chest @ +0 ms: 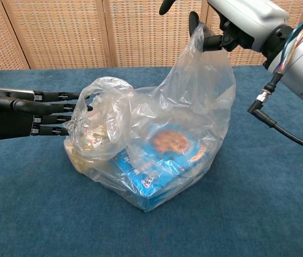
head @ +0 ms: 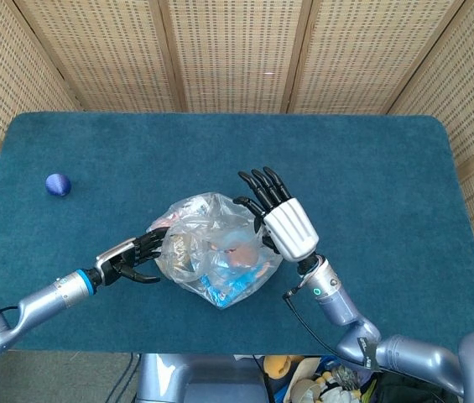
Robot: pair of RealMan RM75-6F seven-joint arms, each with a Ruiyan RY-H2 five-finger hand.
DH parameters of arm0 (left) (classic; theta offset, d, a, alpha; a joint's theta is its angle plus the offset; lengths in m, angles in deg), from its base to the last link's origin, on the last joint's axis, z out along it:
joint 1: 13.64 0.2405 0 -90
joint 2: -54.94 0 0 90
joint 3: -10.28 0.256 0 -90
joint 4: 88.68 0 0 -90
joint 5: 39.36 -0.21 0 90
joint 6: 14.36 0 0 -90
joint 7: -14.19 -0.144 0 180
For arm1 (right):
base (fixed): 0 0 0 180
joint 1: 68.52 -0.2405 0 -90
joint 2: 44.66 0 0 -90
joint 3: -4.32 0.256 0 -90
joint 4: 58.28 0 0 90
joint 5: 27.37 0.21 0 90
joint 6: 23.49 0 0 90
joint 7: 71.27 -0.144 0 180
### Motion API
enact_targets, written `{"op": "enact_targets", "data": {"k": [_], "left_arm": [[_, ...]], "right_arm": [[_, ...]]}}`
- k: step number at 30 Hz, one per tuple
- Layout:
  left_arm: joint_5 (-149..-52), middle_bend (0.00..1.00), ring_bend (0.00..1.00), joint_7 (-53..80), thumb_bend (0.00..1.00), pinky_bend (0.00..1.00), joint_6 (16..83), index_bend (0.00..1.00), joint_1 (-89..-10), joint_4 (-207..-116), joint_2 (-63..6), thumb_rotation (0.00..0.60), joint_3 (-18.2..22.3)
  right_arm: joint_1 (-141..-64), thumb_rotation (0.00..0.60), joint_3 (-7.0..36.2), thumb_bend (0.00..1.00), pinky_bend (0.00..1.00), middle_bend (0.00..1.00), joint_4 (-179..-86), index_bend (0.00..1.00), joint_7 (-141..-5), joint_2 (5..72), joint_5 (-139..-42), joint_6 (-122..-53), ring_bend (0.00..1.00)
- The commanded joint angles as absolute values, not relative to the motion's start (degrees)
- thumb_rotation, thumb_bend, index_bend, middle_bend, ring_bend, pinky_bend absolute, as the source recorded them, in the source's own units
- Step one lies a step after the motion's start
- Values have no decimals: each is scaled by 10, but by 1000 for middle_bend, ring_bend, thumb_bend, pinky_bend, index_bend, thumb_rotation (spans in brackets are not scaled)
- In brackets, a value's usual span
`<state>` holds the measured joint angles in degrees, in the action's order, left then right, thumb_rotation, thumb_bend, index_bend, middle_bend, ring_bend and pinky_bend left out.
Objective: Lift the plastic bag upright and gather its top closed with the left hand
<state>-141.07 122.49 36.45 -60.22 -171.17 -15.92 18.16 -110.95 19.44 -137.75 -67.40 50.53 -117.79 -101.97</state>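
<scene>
A clear plastic bag (head: 216,252) (chest: 156,144) with a blue cookie pack and other snacks sits mid-table. My right hand (head: 283,222) (chest: 242,21) pinches the bag's right top edge and holds it raised, so that side stands up in the chest view. The bag's left top flap (chest: 105,91) sags in a loose loop. My left hand (head: 136,252) (chest: 22,112) hovers at the bag's left side, fingers stretched out flat and apart. Its fingertips (chest: 84,99) touch the sagging plastic and hold nothing.
A small blue ball (head: 58,184) lies at the far left of the blue-covered table (head: 371,168). Wicker screens (head: 237,50) stand behind the table's far edge. The right arm's black cable (chest: 280,136) hangs right of the bag.
</scene>
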Motion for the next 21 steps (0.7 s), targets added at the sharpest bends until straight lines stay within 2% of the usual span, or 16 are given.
{"op": "enact_targets", "data": {"k": [1, 8, 15, 21], "left_arm": [[-1419, 0, 34, 1245, 94, 105, 377, 0, -617, -1715, -163, 600, 196], [-1434, 0, 76, 1266, 93, 116, 403, 15, -628, -1718, -160, 600, 224], [-1449, 87, 164, 1307, 94, 157, 434, 70, -642, -1712, -159, 600, 241], [-1456, 112, 185, 1342, 93, 181, 458, 93, -651, -1698, -169, 600, 245]], "right_arm": [[-1109, 600, 194, 922, 0, 82, -1378, 292, -674, 505, -1177, -1020, 0], [-1109, 600, 191, 929, 0, 83, -1378, 292, -673, 505, -1179, -1021, 0], [-1109, 600, 190, 930, 0, 82, -1379, 292, -670, 506, -1181, -1021, 0], [-1109, 600, 189, 931, 0, 83, -1380, 292, -667, 506, -1182, -1021, 0]]}}
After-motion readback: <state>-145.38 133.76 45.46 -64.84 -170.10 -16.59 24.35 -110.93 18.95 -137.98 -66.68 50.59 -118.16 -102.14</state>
